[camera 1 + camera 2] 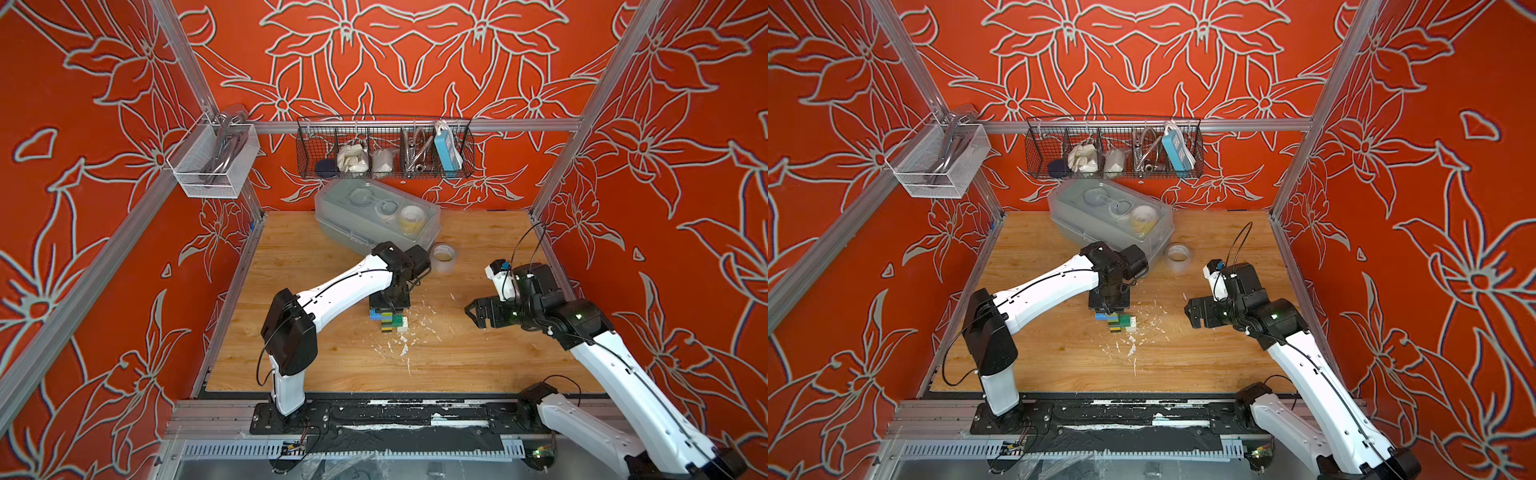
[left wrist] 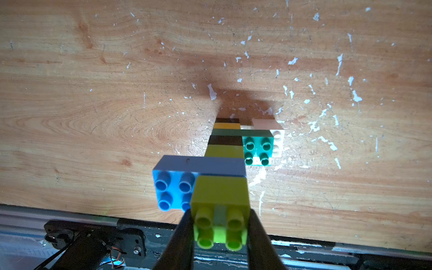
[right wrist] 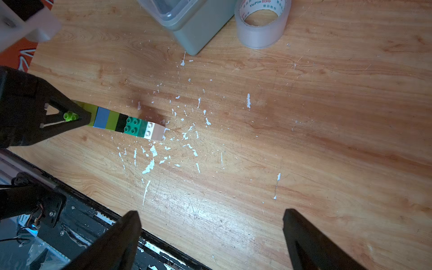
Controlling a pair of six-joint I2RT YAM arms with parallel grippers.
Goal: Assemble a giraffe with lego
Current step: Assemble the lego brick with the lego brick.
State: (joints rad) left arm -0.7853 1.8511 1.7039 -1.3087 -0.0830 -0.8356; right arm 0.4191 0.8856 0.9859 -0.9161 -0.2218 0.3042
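Note:
The giraffe (image 1: 390,322) (image 1: 1117,322) stands upright mid-table, its legs down at the wooden tabletop. From above it shows a lime top brick (image 2: 219,194), a blue head brick (image 2: 177,177), a black-lime neck, a dark green body (image 2: 257,149), a white leg (image 2: 275,138) and a black-yellow leg. My left gripper (image 2: 220,214) (image 1: 388,305) comes straight down and is shut on the lime top brick, one finger on each side. My right gripper (image 3: 211,214) (image 1: 471,316) hovers to the right of the giraffe (image 3: 124,122), open and holding nothing.
A clear tape roll (image 1: 443,257) (image 3: 261,25) lies behind the giraffe beside a lidded plastic box (image 1: 374,216). White flecks (image 1: 403,345) dot the wood. A wire basket (image 1: 384,149) and a mesh bin (image 1: 212,162) hang on the walls. A black rail (image 1: 374,415) edges the front.

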